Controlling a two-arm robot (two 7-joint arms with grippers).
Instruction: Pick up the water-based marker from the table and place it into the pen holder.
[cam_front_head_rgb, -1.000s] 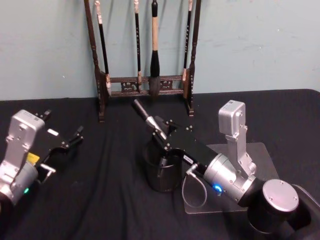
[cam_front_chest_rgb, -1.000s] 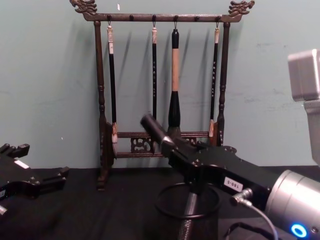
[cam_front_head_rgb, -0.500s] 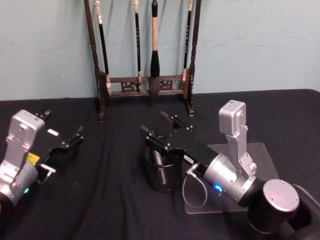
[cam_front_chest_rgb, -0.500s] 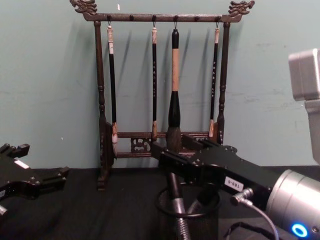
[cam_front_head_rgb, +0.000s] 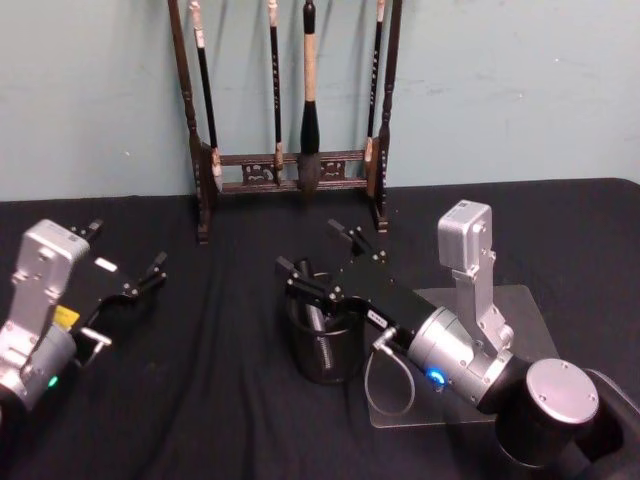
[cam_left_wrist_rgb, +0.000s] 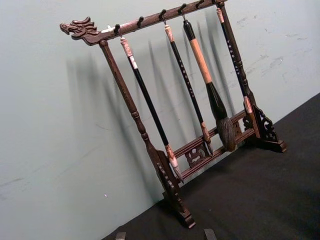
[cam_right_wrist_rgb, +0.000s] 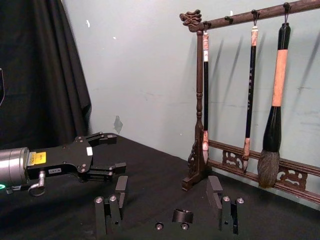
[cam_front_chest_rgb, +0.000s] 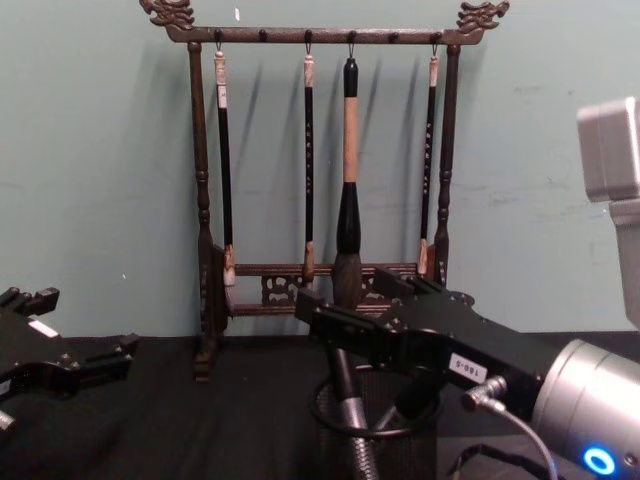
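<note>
right jaws (cam_front_head_rgb: 318, 258) spread wide above marker (cam_front_head_rgb: 316, 322) standing in pen holder (cam_front_head_rgb: 325, 362).

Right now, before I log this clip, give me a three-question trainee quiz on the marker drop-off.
1. True or false: the right end effector is gripping the water-based marker.
2. Where is the marker?
A. lying on the table
B. standing in the pen holder
C. hanging on the brush rack
3. Fill in: the left end effector sits to the pen holder's ____ side, apart from it.

Key:
1. False; its fingers are spread open above the holder's rim, with the marker free between them.
2. B; it leans inside the mesh cup.
3. Left; it is open and holds nothing.
</note>
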